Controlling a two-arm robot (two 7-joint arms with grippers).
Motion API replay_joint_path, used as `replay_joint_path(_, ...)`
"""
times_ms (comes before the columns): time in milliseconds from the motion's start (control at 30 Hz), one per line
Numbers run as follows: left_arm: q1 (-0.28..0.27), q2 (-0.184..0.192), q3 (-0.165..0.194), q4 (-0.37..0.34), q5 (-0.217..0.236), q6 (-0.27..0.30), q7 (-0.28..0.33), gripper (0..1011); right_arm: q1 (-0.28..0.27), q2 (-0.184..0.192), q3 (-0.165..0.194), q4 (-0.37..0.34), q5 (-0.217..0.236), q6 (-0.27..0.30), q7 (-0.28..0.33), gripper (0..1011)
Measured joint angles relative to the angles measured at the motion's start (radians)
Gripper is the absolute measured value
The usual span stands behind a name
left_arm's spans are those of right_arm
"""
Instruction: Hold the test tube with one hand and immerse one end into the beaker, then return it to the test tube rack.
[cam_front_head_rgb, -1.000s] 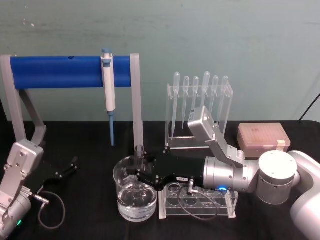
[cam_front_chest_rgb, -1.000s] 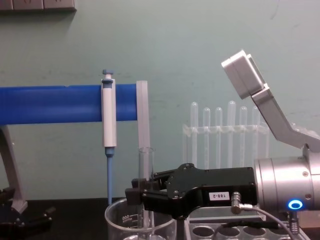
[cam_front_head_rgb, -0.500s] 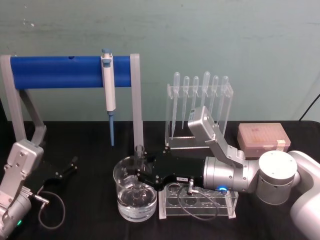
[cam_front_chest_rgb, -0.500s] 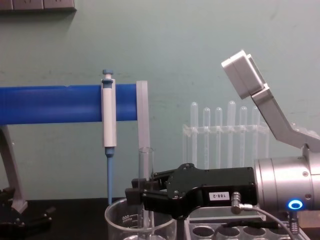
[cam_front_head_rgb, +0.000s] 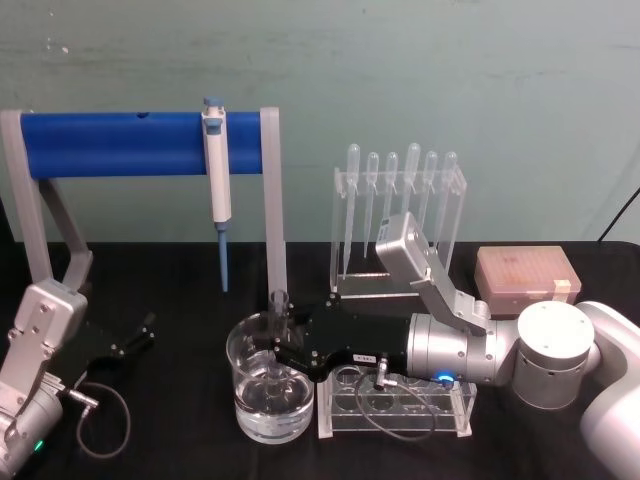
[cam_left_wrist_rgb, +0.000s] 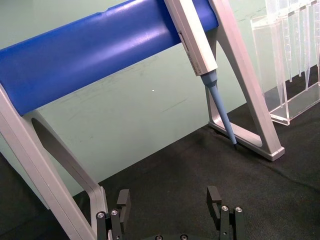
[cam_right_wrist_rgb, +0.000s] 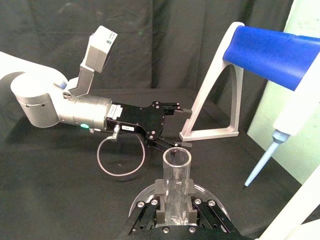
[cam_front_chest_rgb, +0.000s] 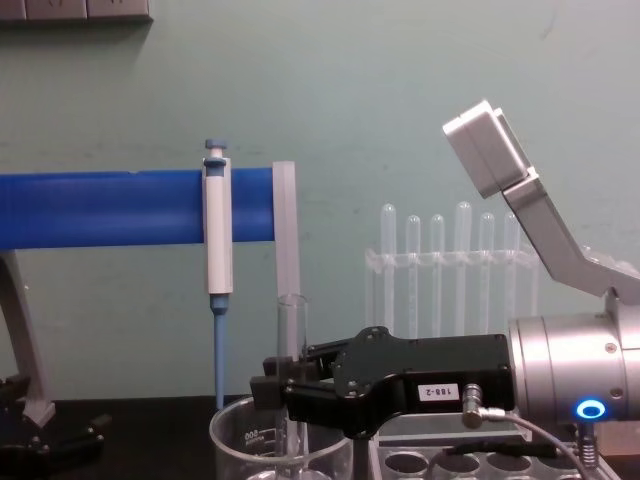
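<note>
The test tube (cam_front_head_rgb: 277, 301) stands upright with my right gripper (cam_front_head_rgb: 273, 346) shut on its middle. Its lower end reaches down inside the beaker (cam_front_head_rgb: 241, 398), which holds clear liquid. In the chest view the test tube (cam_front_chest_rgb: 291, 335) rises above the beaker (cam_front_chest_rgb: 235, 440), and the right gripper (cam_front_chest_rgb: 272, 388) comes in from the right. The right wrist view looks down on the tube's open rim (cam_right_wrist_rgb: 176, 159) between the fingers. My left gripper (cam_front_head_rgb: 132, 338) rests open on the black table at the left, and its fingers (cam_left_wrist_rgb: 122, 204) have nothing between them.
A clear tube rack (cam_front_head_rgb: 395, 406) lies under the right arm beside the beaker. Behind it stands a rack of plastic pipettes (cam_front_head_rgb: 400, 215). A pipettor (cam_front_head_rgb: 216, 185) hangs on the blue-barred stand (cam_front_head_rgb: 110, 142). A tan tip box (cam_front_head_rgb: 525, 273) sits at the back right.
</note>
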Motion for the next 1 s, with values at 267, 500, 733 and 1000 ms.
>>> replay_joint_path(267,0.000,0.000,0.000,0.000,0.000,0.000,0.000,1000,0.000,0.000,0.000,0.000,0.000,0.000,0.000,225)
replay_joint_path(500,0.000,0.000,0.000,0.000,0.000,0.000,0.000,1000,0.000,0.000,0.000,0.000,0.000,0.000,0.000,225)
replay_joint_path(733,0.000,0.000,0.000,0.000,0.000,0.000,0.000,1000,0.000,0.000,0.000,0.000,0.000,0.000,0.000,225)
replay_joint_path(1000,0.000,0.000,0.000,0.000,0.000,0.000,0.000,1000,0.000,0.000,0.000,0.000,0.000,0.000,0.000,225)
